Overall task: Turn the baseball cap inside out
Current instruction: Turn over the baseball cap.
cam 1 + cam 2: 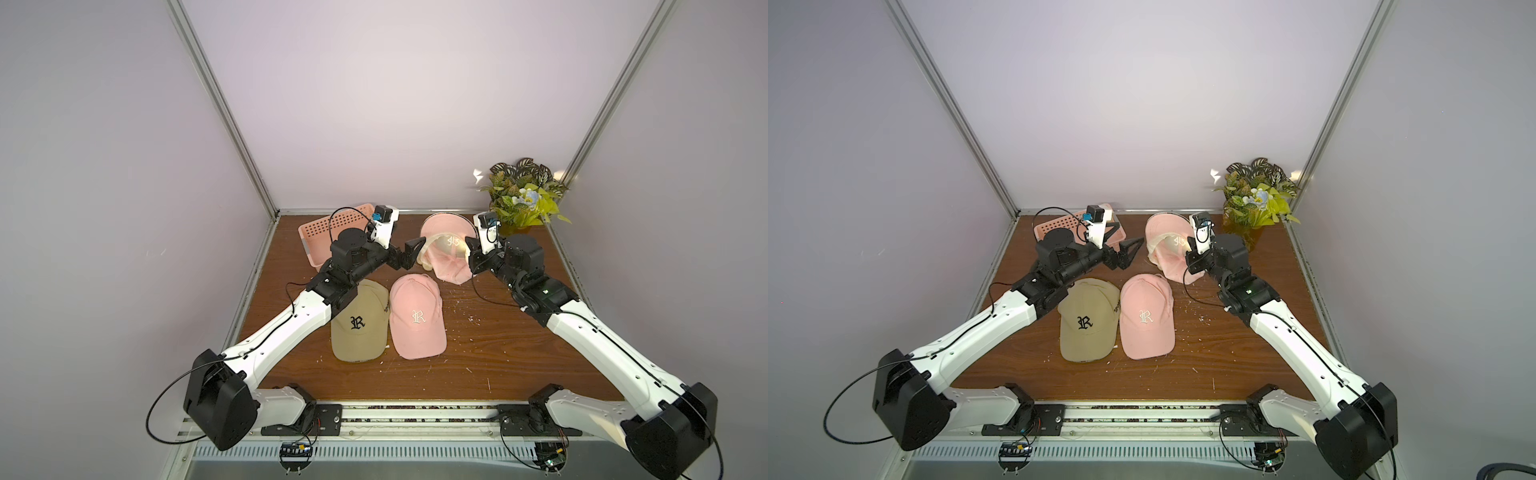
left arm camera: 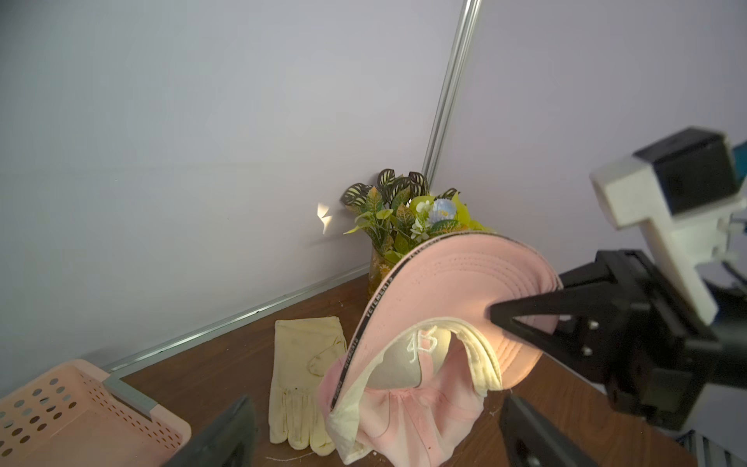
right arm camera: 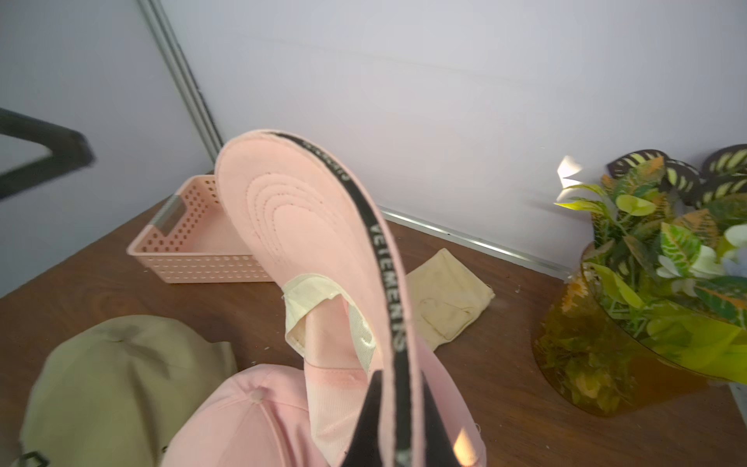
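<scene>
The pink baseball cap point(image 1: 446, 245) hangs at the back of the table, brim tilted up and crown sagging well above the tabletop. Its cream sweatband point(image 2: 481, 364) and inner seams face outward, and the embroidered letter shows mirrored. My right gripper point(image 3: 398, 388) is shut on the black-taped brim edge point(image 3: 384, 258); it shows in both top views point(image 1: 471, 249) point(image 1: 1190, 253). My left gripper point(image 2: 378, 404) is open, its fingers either side of the crown in the left wrist view. From above, the left gripper point(image 1: 409, 254) point(image 1: 1129, 249) sits just left of the cap point(image 1: 1167, 245).
A tan cap point(image 1: 359, 324) and another pink cap point(image 1: 415, 320) lie right side out in the middle. A pink perforated basket point(image 1: 328, 232) stands at the back left, and a plant in an amber pot point(image 1: 521, 195) at the back right. A cream glove point(image 2: 303, 380) lies behind the held cap.
</scene>
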`<state>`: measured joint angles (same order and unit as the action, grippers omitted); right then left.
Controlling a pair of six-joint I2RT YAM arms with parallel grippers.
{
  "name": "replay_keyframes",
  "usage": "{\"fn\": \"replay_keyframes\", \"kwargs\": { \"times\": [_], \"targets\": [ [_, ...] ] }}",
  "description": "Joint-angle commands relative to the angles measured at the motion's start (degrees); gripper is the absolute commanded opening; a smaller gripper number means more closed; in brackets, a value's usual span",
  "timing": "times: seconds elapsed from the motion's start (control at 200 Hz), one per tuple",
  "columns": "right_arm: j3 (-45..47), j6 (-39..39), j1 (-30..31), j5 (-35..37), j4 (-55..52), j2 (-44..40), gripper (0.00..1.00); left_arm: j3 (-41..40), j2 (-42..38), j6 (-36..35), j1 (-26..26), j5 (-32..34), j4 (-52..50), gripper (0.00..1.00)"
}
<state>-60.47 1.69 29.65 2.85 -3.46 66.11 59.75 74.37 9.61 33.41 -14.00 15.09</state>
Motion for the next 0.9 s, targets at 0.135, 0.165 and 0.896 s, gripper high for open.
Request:
{"fn": "replay_keyframes", "kwargs": {
  "times": [0.135, 0.165, 0.896],
  "targets": [
    [-4.2, 1.7, -0.1, -12.8, -3.5, -1.1, 0.0, -1.2, 1.8, -7.5, -0.1, 0.2, -0.8, 0.96],
    [-4.5, 1.4, -0.1, -13.7, -4.2, -1.1, 0.0, -1.2, 2.0, -7.0, -0.3, 2.1, -1.0, 0.96],
    [-3.7, 1.5, -0.1, -24.2, -4.6, -4.6, 0.0, -4.5, 2.7, -9.6, -0.6, -15.3, -1.1, 0.12]
  ]
}}
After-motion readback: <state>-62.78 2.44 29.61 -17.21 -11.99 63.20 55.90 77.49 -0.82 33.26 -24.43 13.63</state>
